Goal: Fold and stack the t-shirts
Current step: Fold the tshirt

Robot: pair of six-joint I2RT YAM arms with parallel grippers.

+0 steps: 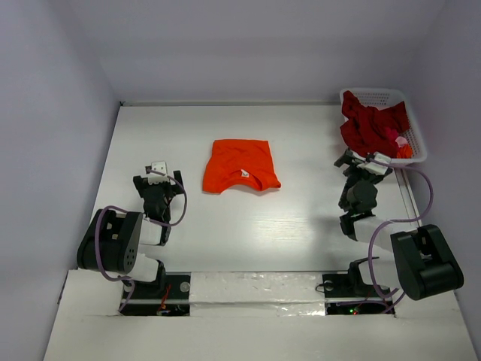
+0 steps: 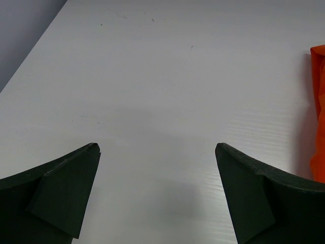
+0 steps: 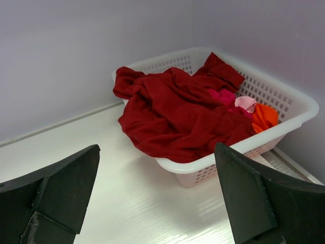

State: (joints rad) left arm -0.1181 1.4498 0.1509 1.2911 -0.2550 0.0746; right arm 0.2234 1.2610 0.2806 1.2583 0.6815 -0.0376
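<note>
An orange t-shirt (image 1: 240, 165) lies folded into a rough rectangle on the white table (image 1: 301, 226), about midway between the left and right edges and somewhat closer to the far edge. A small white label (image 1: 245, 174) shows at its neck, which points toward the near edge. The shirt sits flat, and neither arm touches it.

A white basket (image 3: 299, 104) stands in the far right corner of the table. A dark red t-shirt (image 3: 177, 117) is heaped in it unfolded, crumpled, with part of the cloth spilling over the rim on the side that faces the middle of the table. Beside it in the basket lie a pink piece of cloth (image 3: 246, 103) and an orange piece of cloth (image 3: 265, 116), both partly buried.

The left gripper (image 2: 157, 147) hovers close to the left edge, in the near half of the table. Its jaws are spread wide with only bare table between them, and the orange t-shirt shows only as a strip at the right border of its wrist view, well clear of the fingers.

The right gripper (image 3: 156, 147) is near the right edge, just short of the basket and pointing at it. Its jaws are likewise spread wide and hold nothing; the basket and the dark red t-shirt lie beyond the fingertips, not touching them.
</note>
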